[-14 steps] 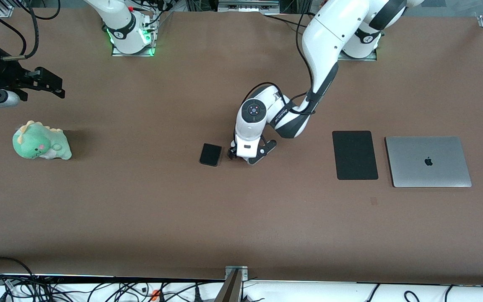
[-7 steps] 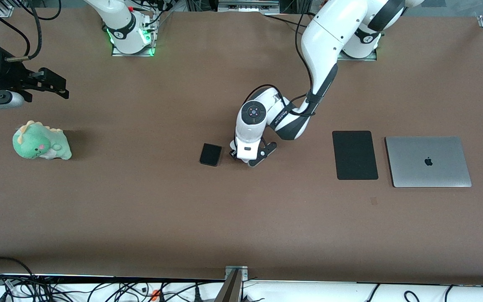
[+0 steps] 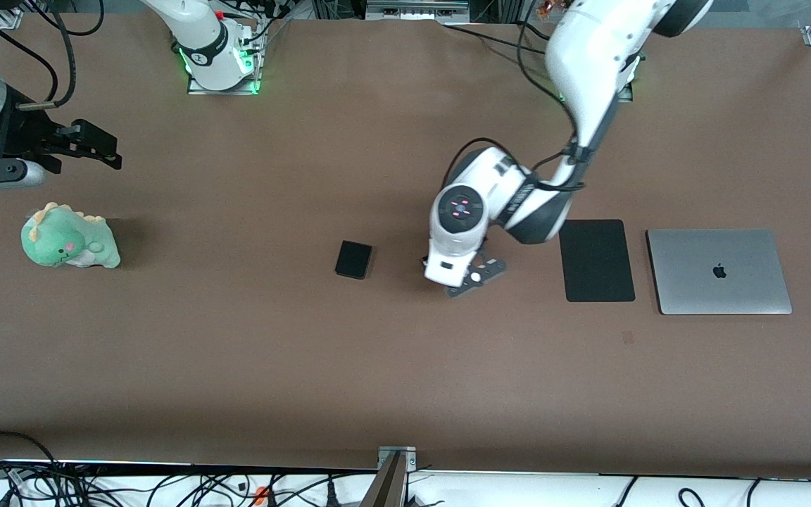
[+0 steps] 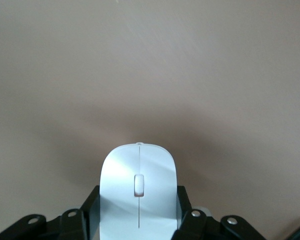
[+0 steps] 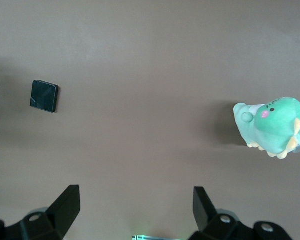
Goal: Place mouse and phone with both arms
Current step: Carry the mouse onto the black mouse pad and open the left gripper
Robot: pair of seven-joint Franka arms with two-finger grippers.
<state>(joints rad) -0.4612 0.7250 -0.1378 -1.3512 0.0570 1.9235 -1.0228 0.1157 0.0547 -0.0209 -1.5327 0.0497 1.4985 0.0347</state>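
Observation:
The white mouse (image 4: 138, 192) sits between the fingers of my left gripper (image 4: 138, 201), which is shut on it and holds it over bare table. In the front view the left gripper (image 3: 457, 279) is between the phone and the black pad, and its hand hides the mouse. The small black phone (image 3: 354, 259) lies flat mid-table; it also shows in the right wrist view (image 5: 44, 96). My right gripper (image 3: 92, 146) is open and empty, up over the right arm's end of the table; its fingers (image 5: 69, 200) stand wide apart around bare table (image 5: 135, 196).
A flat black pad (image 3: 596, 260) and a silver laptop (image 3: 719, 271) lie side by side toward the left arm's end. A green plush dinosaur (image 3: 69, 236) sits near the right gripper, also seen in the right wrist view (image 5: 272, 127). Cables hang along the table edges.
My left arm has moved away from the phone toward the black pad, carrying the mouse. My right gripper has shifted slightly toward the table's middle. The phone has not moved.

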